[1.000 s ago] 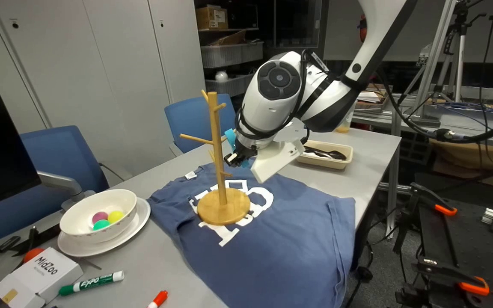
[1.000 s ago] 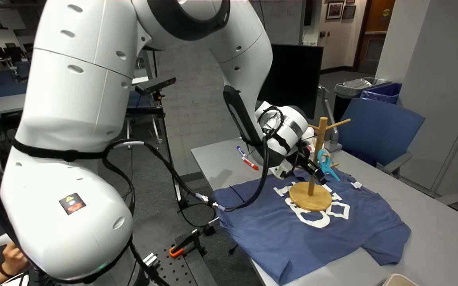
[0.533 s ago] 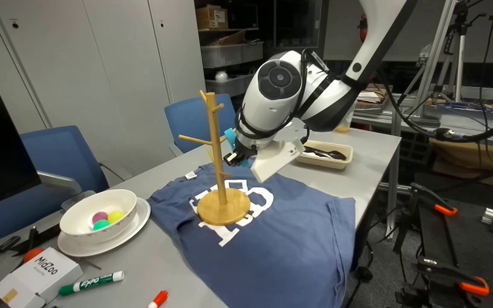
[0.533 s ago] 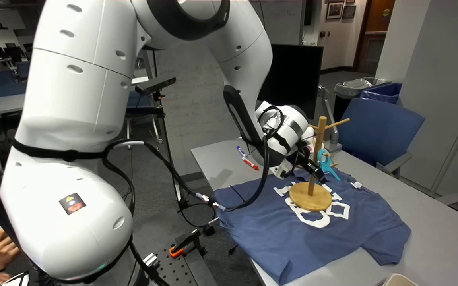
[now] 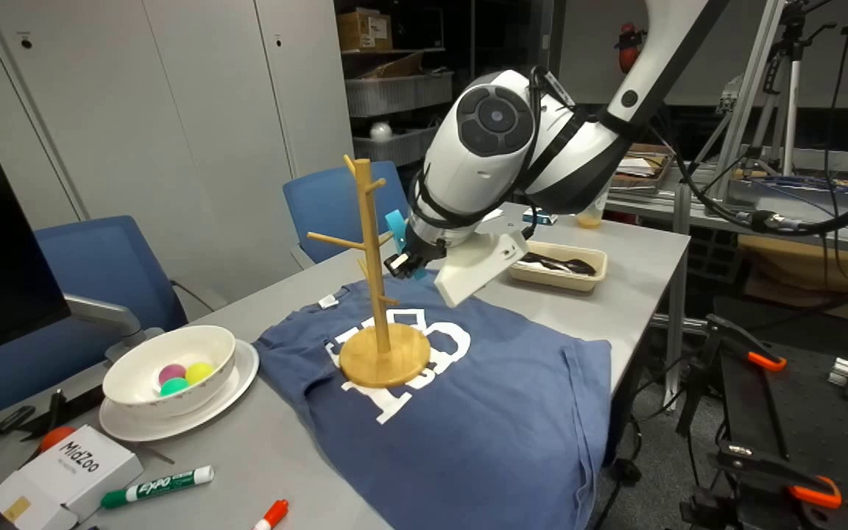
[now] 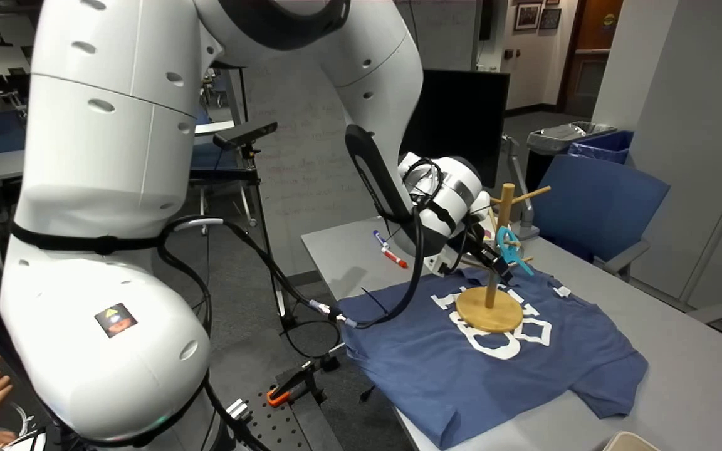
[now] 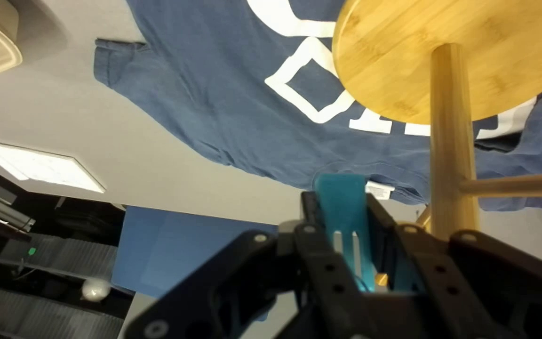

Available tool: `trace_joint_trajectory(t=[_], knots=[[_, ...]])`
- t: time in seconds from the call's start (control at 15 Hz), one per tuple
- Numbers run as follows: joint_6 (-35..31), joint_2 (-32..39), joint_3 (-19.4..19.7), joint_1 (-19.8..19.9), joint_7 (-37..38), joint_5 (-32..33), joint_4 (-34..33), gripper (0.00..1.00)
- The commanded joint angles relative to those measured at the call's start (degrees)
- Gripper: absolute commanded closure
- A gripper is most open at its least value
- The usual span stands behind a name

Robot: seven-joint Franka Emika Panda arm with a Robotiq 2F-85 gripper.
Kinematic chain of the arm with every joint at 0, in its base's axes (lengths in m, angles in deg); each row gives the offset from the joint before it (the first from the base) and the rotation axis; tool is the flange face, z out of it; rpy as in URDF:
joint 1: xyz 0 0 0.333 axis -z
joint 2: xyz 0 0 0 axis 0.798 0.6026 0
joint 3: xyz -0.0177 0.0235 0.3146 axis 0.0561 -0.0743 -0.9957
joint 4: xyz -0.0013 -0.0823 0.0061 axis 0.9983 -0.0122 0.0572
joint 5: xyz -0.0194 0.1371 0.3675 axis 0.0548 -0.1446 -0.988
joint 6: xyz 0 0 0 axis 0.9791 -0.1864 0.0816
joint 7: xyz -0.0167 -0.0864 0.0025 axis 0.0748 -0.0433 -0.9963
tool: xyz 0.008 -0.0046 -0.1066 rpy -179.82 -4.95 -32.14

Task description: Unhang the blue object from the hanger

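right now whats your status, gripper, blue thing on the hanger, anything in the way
Gripper shut on blue object. Clear of its hanger or not, can't tell. Pole close beside, may obstruct.

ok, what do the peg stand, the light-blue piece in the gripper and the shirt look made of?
Peg stand: wood, possibly bamboo; streaky grain and darker flecks, smooth satin look.
Light-blue piece: probably plastic; even colour, rigid-looking edges. Finish seems smooth, but it's slightly out of focus.
Shirt: matte fabric, likely cotton knit; soft wrinkles and a seamed sleeve edge. Exact fibre can't be told.
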Motion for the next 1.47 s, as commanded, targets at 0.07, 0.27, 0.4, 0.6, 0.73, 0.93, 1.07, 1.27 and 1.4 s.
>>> trace_joint_trajectory(t=[0.07, 0.27, 0.4, 0.6, 0.73, 0.93, 1.07, 1.27, 1.4], knots=[[2.1, -4.1, 0.9, -0.9, 2.5, 2.4, 4.1, 0.94], [3.0, -5.7, 1.3, -0.7, 2.8, 2.6, 6.0, 0.94], [3.7, -6.7, 1.7, -0.7, 2.9, 2.7, 7.1, 0.94], [4.7, -8.2, 2.3, -0.7, 3.6, 3.4, 8.7, 0.94], [5.3, -9.2, 2.6, -0.7, 4.3, 4.1, 9.7, 0.94], [6.1, -10.8, 3.1, -0.7, 5.4, 5.0, 11.2, 0.94], [6.7, -11.8, 3.3, -0.7, 5.8, 5.3, 12.2, 0.94], [7.8, -13.7, 3.5, -0.6, 7.0, 6.2, 13.8, 0.94], [8.6, -14.9, 3.8, -0.3, 7.2, 6.5, 14.7, 0.94]])
